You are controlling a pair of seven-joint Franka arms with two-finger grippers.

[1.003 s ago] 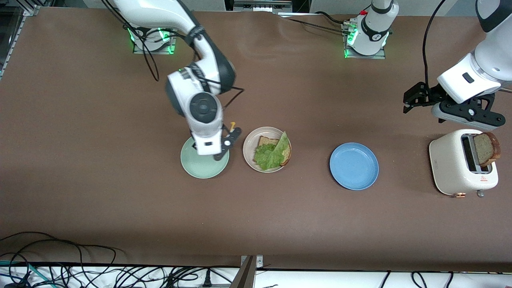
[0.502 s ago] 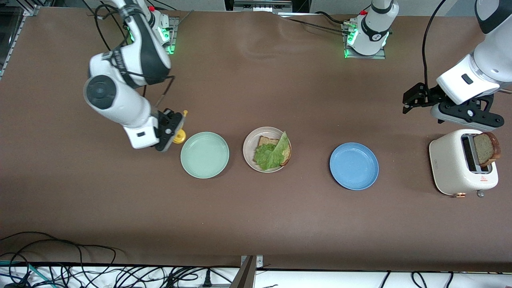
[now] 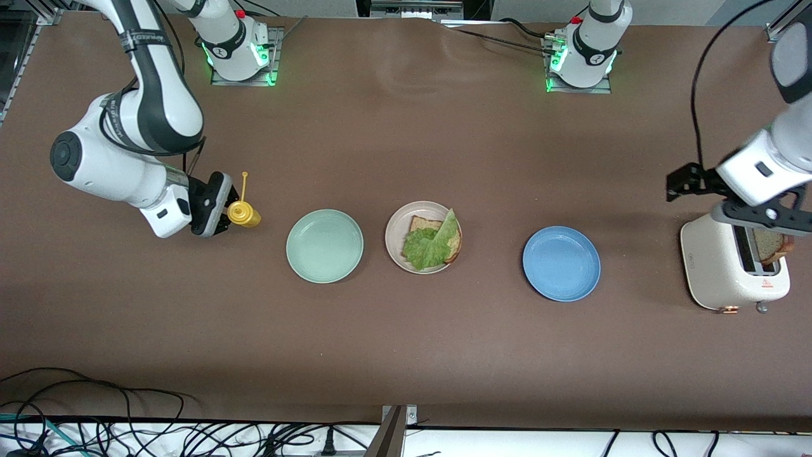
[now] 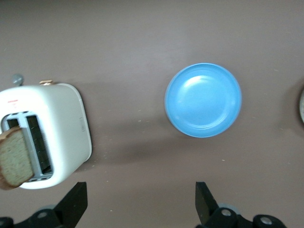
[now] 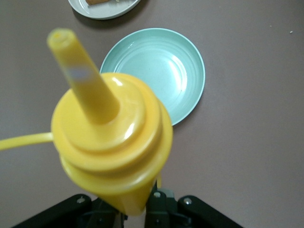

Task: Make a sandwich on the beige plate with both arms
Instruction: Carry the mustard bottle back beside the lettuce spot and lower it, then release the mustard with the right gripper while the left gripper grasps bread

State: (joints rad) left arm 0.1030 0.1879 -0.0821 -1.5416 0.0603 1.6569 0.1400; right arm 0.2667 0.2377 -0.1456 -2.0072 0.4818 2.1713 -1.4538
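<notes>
Table (image 3: 406, 330) – matt brown covering, cloth-like, faint wrinkles near the bases. Yellow bottle (image 5: 111, 147): glossy smooth plastic, highlights on the cap. Mint green plate (image 5: 159, 71), blue plate (image 4: 203, 99) and beige plate (image 3: 394, 244) – smooth, satin sheen, plastic or ceramic, can't tell. Toaster (image 3: 717, 266): smooth cream shell, semi-gloss. Bread (image 4: 16, 156) – rough, porous, speckled. Lettuce (image 3: 428, 246) ruffled, matt. Arm shells look glossy white plastic.

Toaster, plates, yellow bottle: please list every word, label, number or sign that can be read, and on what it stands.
Toaster: a red triangle warning sign with small red print under it, too small to read.
Toaster side: a small mark, unreadable.
Yellow bottle: no text visible.
Plates: none.
</notes>
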